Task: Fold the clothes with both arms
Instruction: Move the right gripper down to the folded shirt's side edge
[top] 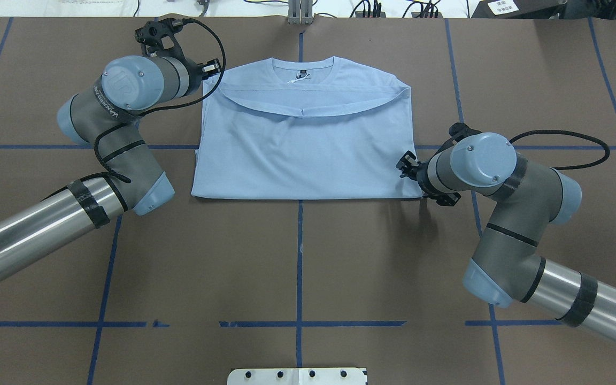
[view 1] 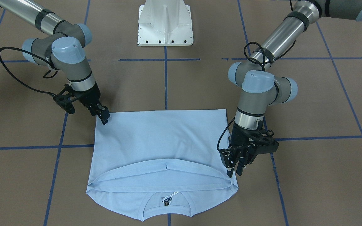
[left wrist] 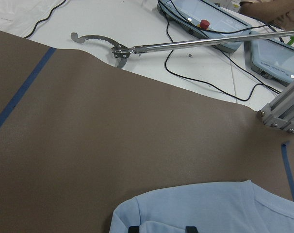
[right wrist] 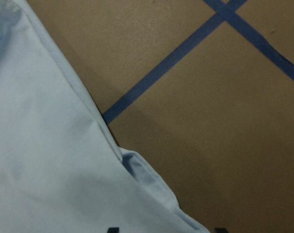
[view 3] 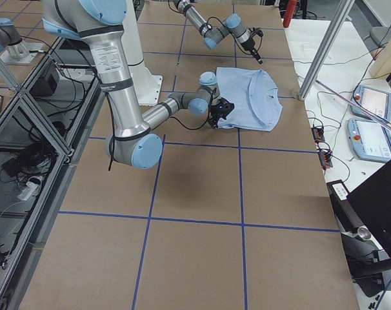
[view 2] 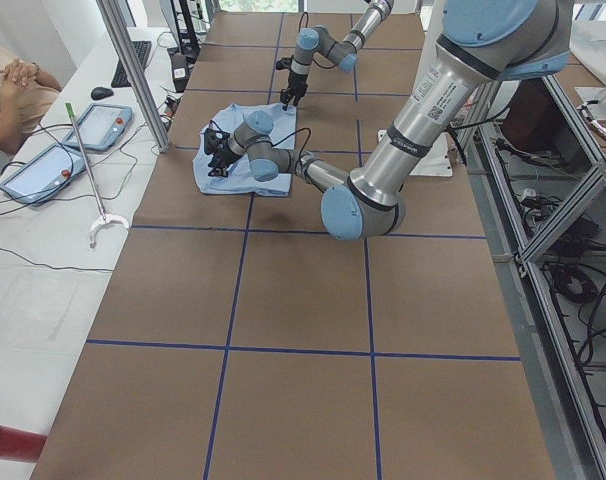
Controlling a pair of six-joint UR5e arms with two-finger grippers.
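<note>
1. Left wrist view only: the dark fingertips [left wrist: 133, 229] of the left gripper [view 1: 234, 171] stand a moderate gap apart over the T-shirt's [top: 302, 155] shoulder corner, clamping nothing. Past the table [top: 297, 256] edge lie a metal reacher tool [left wrist: 186, 44] and control pendants [left wrist: 205, 19].
2. Right wrist view only: the right gripper [view 1: 104, 117] has its tips set wide above the shirt's side edge. A lower cloth layer peeks out there, beside a blue tape line [right wrist: 161, 73].
3. Front-facing view: the right gripper sits at the folded corner nearest the robot. It appears to touch the cloth, but contact is not confirmed.
4. The T-shirt lies flat mid-table between the arms, folded. The curved hem [top: 302, 111] is brought up across the chest, just short of the collar [top: 302, 62].
5. The dark neck label [view 1: 166, 203] is exposed. The sides are straight and the cloth is smooth.
</note>
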